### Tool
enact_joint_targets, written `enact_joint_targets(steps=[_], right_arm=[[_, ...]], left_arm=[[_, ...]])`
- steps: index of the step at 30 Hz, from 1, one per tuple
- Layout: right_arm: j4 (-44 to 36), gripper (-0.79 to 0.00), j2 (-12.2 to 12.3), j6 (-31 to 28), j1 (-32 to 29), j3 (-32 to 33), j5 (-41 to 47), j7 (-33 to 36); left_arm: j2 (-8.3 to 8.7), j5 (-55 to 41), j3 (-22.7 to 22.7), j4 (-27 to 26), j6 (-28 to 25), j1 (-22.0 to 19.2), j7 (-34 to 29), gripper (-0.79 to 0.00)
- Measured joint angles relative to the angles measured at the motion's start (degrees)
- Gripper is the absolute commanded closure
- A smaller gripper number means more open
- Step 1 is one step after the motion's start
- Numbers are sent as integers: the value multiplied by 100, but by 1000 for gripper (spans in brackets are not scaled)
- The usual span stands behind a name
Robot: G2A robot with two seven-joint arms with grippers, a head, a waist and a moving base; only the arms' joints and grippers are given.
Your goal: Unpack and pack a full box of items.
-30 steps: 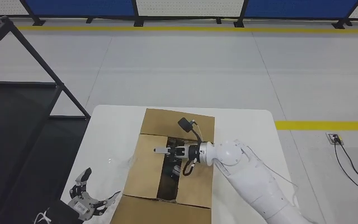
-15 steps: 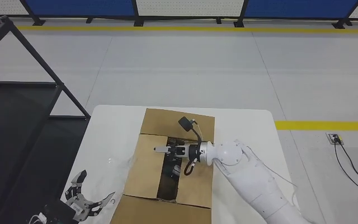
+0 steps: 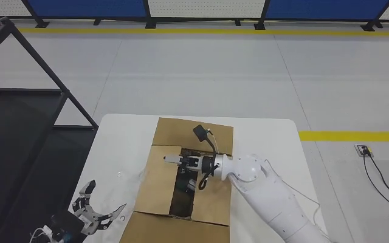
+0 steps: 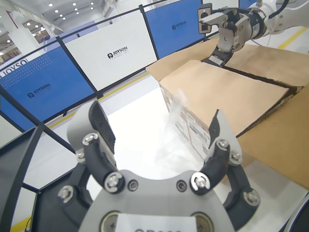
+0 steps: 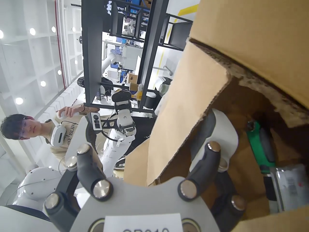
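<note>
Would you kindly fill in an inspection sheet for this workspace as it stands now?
Surface: white table, carrying the box.
Job's things: cardboard box, flaps partly open; green item and labelled packet inside.
Clutter: clear film strip beside the box's side.
Grippers: left gripper open, holding nothing, near the table's corner; right gripper open, fingers astride a flap edge.
Cables: black cable looping above the right wrist; cord to a floor socket.
Surroundings: blue and white partitions, yellow floor line, black rack.
</note>
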Motion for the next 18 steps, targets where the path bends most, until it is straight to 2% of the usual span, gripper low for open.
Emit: enact_joint_targets(steps=[11,18], right_arm=[[149,-785,-355,-185,521,-519,146,-161],[353,-785,-692,-246,966,-948,181,-436]], left_arm=[[7,215,26,-186,-59,123,293,-785],[9,289,35,-353,-44,199,529,-785]])
